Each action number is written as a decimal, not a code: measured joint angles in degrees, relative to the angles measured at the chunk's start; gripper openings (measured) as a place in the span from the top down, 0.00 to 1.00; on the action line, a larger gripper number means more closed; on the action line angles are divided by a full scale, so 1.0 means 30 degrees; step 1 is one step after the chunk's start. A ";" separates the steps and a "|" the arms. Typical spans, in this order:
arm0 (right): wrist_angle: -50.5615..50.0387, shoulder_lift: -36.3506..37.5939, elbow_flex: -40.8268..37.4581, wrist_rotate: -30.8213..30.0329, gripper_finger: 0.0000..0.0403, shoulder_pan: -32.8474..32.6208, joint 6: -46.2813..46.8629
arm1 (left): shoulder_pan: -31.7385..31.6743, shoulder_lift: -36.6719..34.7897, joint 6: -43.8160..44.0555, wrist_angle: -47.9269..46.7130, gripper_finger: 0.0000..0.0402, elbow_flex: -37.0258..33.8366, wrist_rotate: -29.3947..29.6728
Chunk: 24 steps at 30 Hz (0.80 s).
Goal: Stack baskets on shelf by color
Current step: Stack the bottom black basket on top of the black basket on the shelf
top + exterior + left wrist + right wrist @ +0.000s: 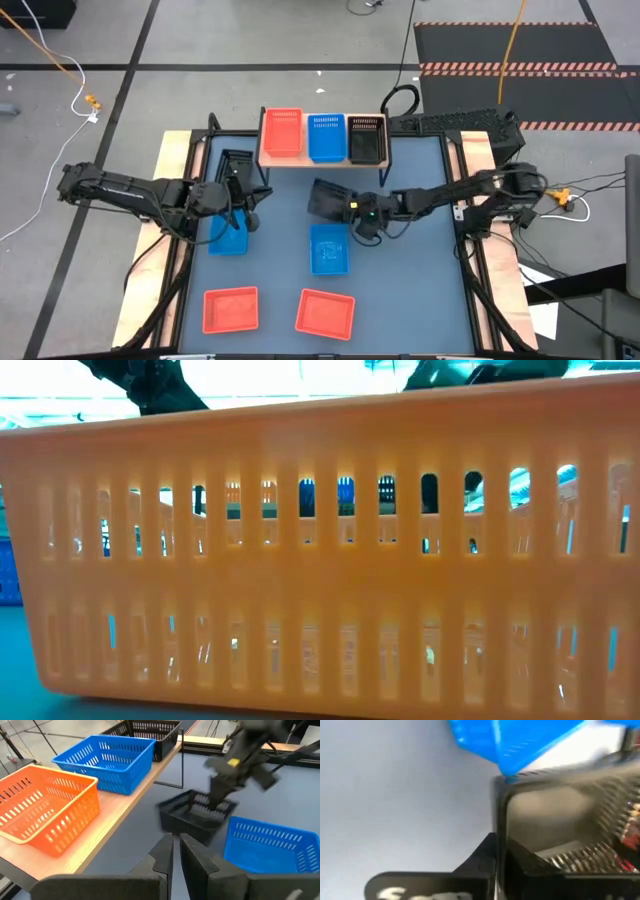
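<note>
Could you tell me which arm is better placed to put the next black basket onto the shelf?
The right: its gripper already holds a black basket lifted just in front of the shelf, near the black one there. The left gripper is shut, empty.

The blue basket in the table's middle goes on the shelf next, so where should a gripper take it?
Pinch the blue basket by one thin upright wall, coming from above: it sits flat and open-topped, its rim free. The right gripper holds a black basket.
</note>
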<state>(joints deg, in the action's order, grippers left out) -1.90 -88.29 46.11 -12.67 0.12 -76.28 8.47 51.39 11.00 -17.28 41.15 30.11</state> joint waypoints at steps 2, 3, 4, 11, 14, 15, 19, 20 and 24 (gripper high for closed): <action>-0.0776 0.1361 0.0121 0.0540 0.99 -0.0645 0.1506 | 0.0006 0.0001 0.0105 -0.0181 0.91 0.0000 0.0000; -0.1345 0.2104 0.0223 0.1012 0.99 -0.0912 0.2355 | 0.0006 0.0001 0.0112 -0.0231 0.91 0.0000 -0.0001; -0.1972 0.2838 0.0383 0.1504 0.99 -0.1162 0.3287 | 0.0006 0.0001 0.0201 -0.0190 0.91 0.0000 -0.0001; -0.2201 0.7436 0.1767 0.6284 1.00 -0.1952 0.9593 | 0.0006 0.0001 0.0495 0.0065 0.91 0.0000 -0.0001; -0.1283 0.8368 0.3360 0.3696 1.00 -0.2131 1.2623 | 0.0006 -0.0007 0.0478 0.0351 0.91 0.0000 -0.0001; -0.1375 0.8367 0.4267 0.2410 1.00 -0.2130 1.3813 | 0.0006 -0.0007 0.0455 0.0396 0.91 0.0000 0.0006; -0.5495 0.6893 0.9397 0.0789 1.00 -0.1291 1.7117 | -0.0260 -0.0007 0.0225 0.0519 0.91 0.0000 0.0007; -0.6849 0.6197 1.0841 0.0671 1.00 -0.1037 1.7534 | -0.0361 -0.0007 0.0220 0.0521 0.91 -0.0004 0.0005; -1.2984 0.2667 1.6890 -0.1170 1.00 0.0398 1.8812 | -0.0727 -0.0007 0.0243 0.0713 0.91 -0.0007 0.0015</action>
<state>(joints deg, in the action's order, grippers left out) -40.85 -80.29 96.78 -16.18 1.31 -19.84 6.29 51.37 11.72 -15.14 41.12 30.15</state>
